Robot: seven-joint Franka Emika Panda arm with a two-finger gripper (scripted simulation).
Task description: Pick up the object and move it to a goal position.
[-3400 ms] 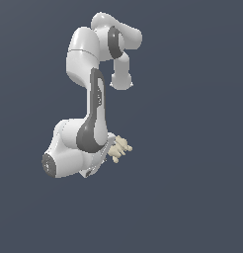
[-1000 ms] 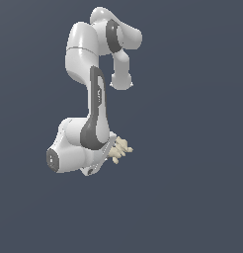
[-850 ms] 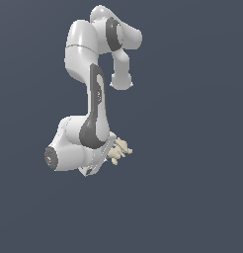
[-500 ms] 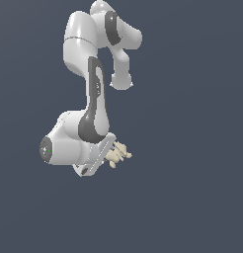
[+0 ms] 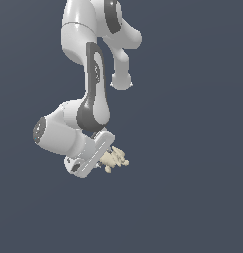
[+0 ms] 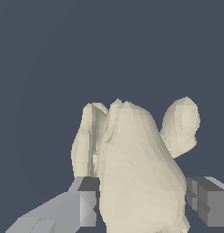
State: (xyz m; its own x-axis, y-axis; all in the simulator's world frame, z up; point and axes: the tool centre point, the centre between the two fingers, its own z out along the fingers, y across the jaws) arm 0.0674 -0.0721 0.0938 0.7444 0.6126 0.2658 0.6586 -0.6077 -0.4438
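Observation:
The object [image 5: 116, 160] is a small cream-beige lumpy thing with several rounded lobes. In the exterior view it sticks out from the end of my white gripper [image 5: 107, 159], toward the exterior view's right. In the wrist view the object [image 6: 141, 168] fills the space between my two grey fingers [image 6: 89, 202], which press on its sides. One rounded lobe [image 6: 181, 124] juts out beyond the fingers. My gripper [image 6: 143, 205] is shut on the object. The arm folds down from above, with the hand low and tilted.
Only a plain dark blue-grey background shows in both views. The white arm links [image 5: 94, 74] rise above the gripper in the exterior view. No table, edge or goal marker shows.
The wrist and hand have swung toward the exterior view's left and rolled, carrying the object with them. The object stays held between the fingers.

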